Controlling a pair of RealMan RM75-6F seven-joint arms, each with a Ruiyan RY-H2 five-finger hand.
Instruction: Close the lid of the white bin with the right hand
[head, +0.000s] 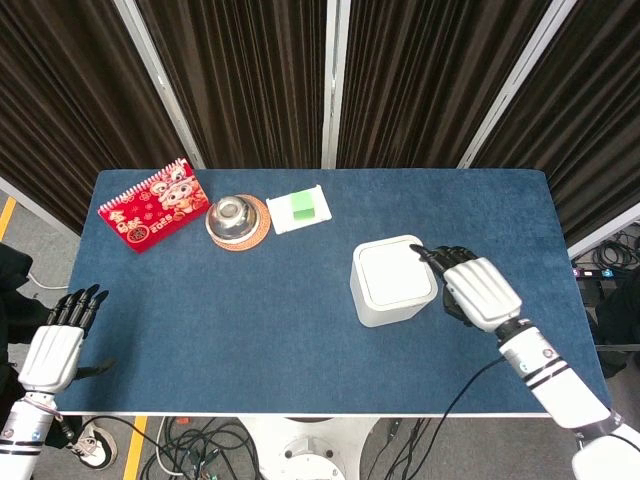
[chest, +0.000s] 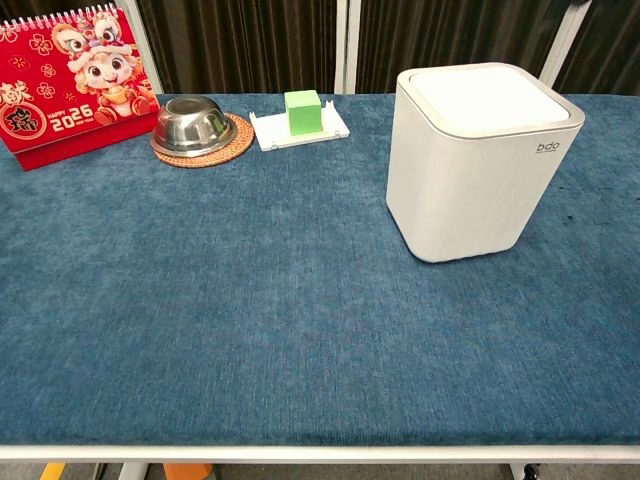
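Observation:
The white bin (head: 394, 281) (chest: 482, 160) stands right of the table's middle, and its lid (chest: 490, 91) lies flat and level inside the rim. My right hand (head: 478, 290) hovers just right of the bin with its fingers apart, holding nothing and not touching the lid. The chest view does not show this hand. Off the table's front left corner hangs my left hand (head: 62, 342), open and empty.
At the back left stand a red calendar (head: 153, 205) (chest: 68, 78), a steel bowl (head: 232, 214) (chest: 195, 118) on a woven mat, and a green block (head: 301, 206) (chest: 302, 109) on a white tray. The blue table's right edge (head: 575, 290) lies beyond my right hand.

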